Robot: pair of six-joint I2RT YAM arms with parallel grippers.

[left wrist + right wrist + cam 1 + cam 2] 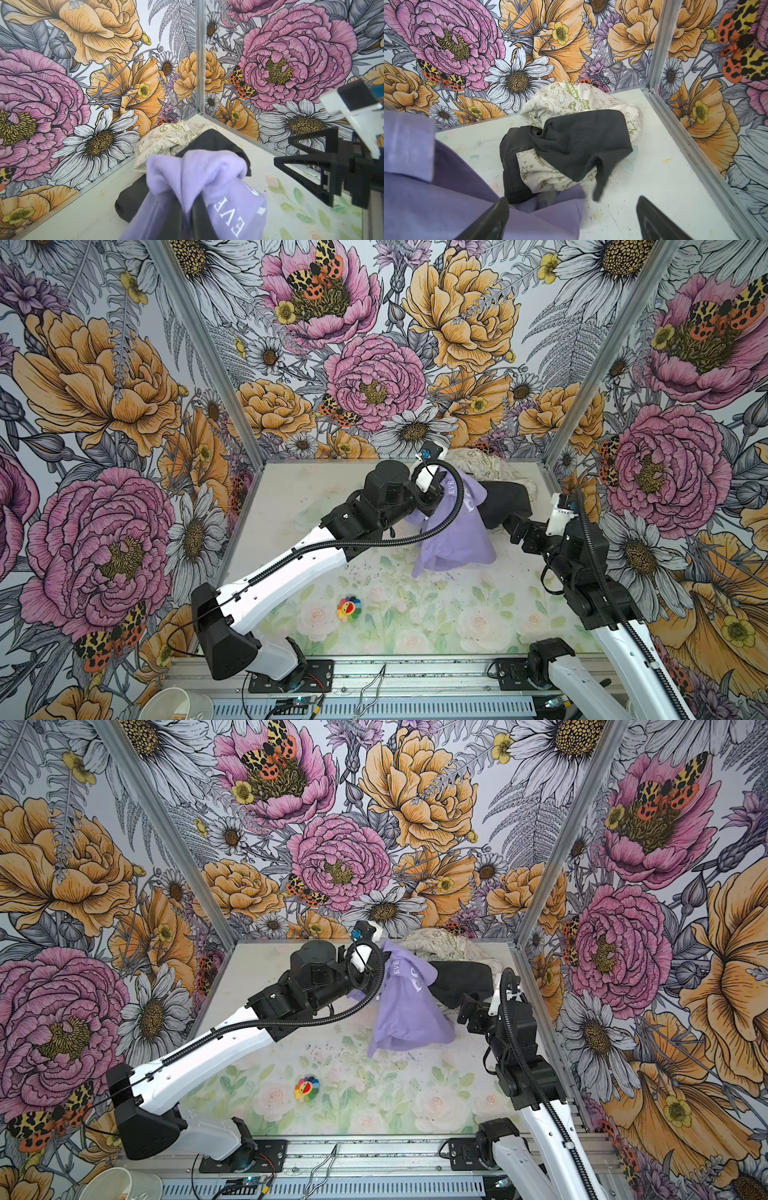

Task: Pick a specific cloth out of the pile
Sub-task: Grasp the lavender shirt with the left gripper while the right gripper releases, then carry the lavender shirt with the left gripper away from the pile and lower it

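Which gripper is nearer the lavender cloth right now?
Left. The left gripper is shut on the lavender cloth, with its upper part bunched in the jaws. The right gripper stands open beside the cloth's hanging lower edge, not gripping it.

Lavender cloth (453, 531) w/ white lettering hangs raised, draped, touching black + cream pile (505, 499) at back right.

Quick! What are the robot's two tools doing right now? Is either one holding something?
Left tool: closed, holding the purple cloth.
Right tool: open, holding nothing.
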